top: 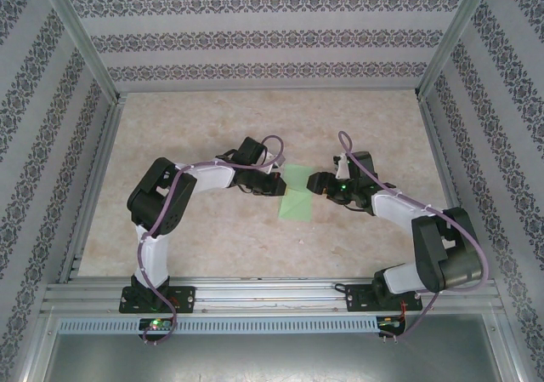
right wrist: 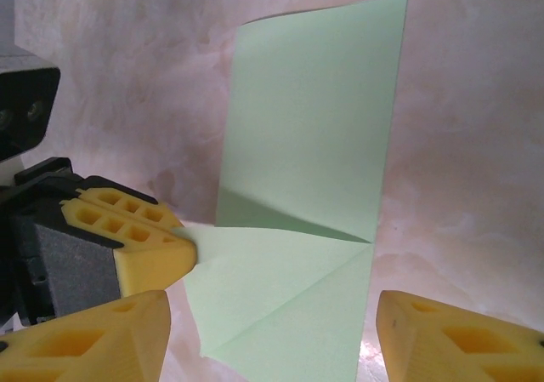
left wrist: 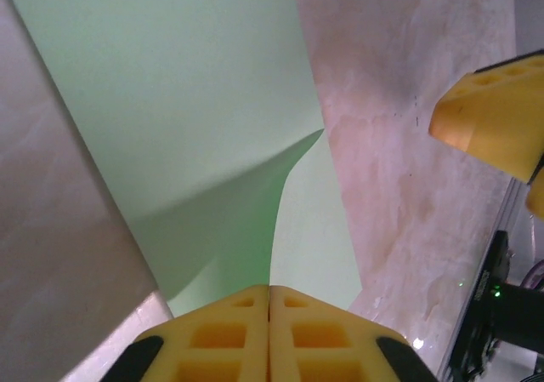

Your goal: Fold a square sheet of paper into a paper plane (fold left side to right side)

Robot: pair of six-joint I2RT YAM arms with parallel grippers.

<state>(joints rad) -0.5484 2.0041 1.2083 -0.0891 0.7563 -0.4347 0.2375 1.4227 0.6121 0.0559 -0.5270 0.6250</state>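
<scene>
The square sheet of paper (top: 297, 195) lies mid-table as a light-green folded rectangle (right wrist: 314, 110). One corner flap (right wrist: 272, 271) is lifted off it, with a diagonal crease across. My left gripper (top: 277, 185) is shut on that flap's tip, with its yellow fingertips (left wrist: 269, 293) pressed together on the raised edge (left wrist: 280, 229). The right wrist view has the same pinch at the left gripper (right wrist: 180, 248). My right gripper (right wrist: 272, 318) is open and above the table; it is beside the middle of the sheet's right edge (top: 320, 182). A paper plane is out of view.
The table (top: 204, 237) is pale marbled stone inside patterned walls (top: 272, 37). A metal rail (top: 272, 297) runs along the near edge with both arm bases on it. A yellow finger of the right gripper (left wrist: 497, 118) stands close to the sheet in the left wrist view.
</scene>
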